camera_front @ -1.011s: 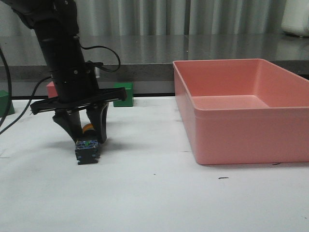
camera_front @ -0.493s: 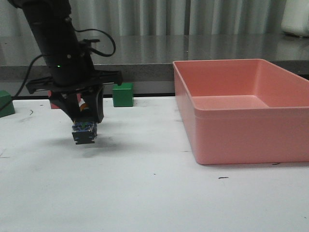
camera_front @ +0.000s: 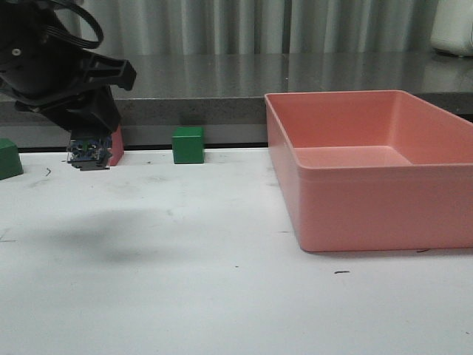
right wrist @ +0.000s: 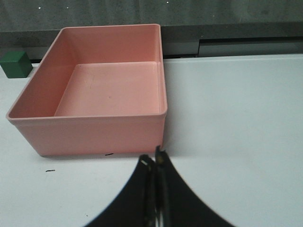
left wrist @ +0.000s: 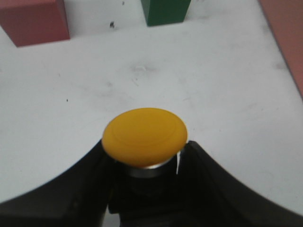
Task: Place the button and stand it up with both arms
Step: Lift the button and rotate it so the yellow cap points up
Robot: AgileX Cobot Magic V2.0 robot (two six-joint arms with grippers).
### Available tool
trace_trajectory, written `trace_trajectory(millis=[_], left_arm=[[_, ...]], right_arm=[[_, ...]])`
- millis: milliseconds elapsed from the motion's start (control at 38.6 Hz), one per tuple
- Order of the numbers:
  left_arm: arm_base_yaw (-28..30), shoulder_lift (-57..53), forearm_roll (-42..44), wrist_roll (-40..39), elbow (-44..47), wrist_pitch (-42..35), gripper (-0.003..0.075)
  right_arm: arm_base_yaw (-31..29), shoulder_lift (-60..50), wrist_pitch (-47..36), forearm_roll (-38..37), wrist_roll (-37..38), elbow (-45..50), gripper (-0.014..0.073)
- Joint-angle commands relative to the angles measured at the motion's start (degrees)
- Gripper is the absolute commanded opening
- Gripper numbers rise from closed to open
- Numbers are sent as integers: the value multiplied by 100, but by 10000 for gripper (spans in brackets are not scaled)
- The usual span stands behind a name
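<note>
Table: white table (camera_front: 222, 296), a bit marked, with a grey counter (camera_front: 295, 74) and curtains behind it.
Bin: big pink bin (camera_front: 369, 200) on the table, nothing seen inside it. This is the landmark for the rest.
Left arm: black arm (camera_front: 52, 66), well to the left of the bin and lifted off the table.
Left claw: the left gripper (left wrist: 144, 184) is clenched on the button, one finger on each side of its black neck under the cap.
Right claw: the right gripper (right wrist: 155, 165) is on the near side of the bin, with nothing in it. Its two tips are pressed together.
Cubes: a green cube (camera_front: 188, 145) sits left of the bin at the back of the table. A pink cube (camera_front: 116, 148) is further left, partly behind the left claw. Another green thing (camera_front: 7, 158) is at the far left edge.
Button: the button (left wrist: 144, 137) hangs in the air in the left claw, far left of the bin. The yellow cap shows in the wrist view, and the blocky base (camera_front: 87, 155) sticks out below the fingers in the front view.
How it will handle: I think it is small, light and hard. The round cap looks smooth and slippery, so the flat sides of the base or the neck are better places to hold. The flat base should stand well.
</note>
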Motion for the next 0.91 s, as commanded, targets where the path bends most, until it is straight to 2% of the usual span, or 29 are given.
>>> trace_trajectory(millis=[0,207,337,467,570,882], left_arm=[[-5,-552,208,-51,351,-1387,248],[-5,-824,542,-10,1342,-3264,248],[-5,-824,542,37,2115,-4759,248],[-5,-699,305,817,2839,-6393,248],[-5,-336,-51,1284,3170,-7140,248],[-5,993,-75,1284,3405,-9183,248]], right_arm=[[-21,76,-406,-130,-54,-125,-63],[-21,76,-406,-130,-54,-125,-63],[-21,76,-406,-130,-54,-125,-63],[-21,76,-406,-130,-54,-125,-63],[-21,76,-406,-130,-54,-125,-63],[-21,76,-406,-130,-54,-125,-63]])
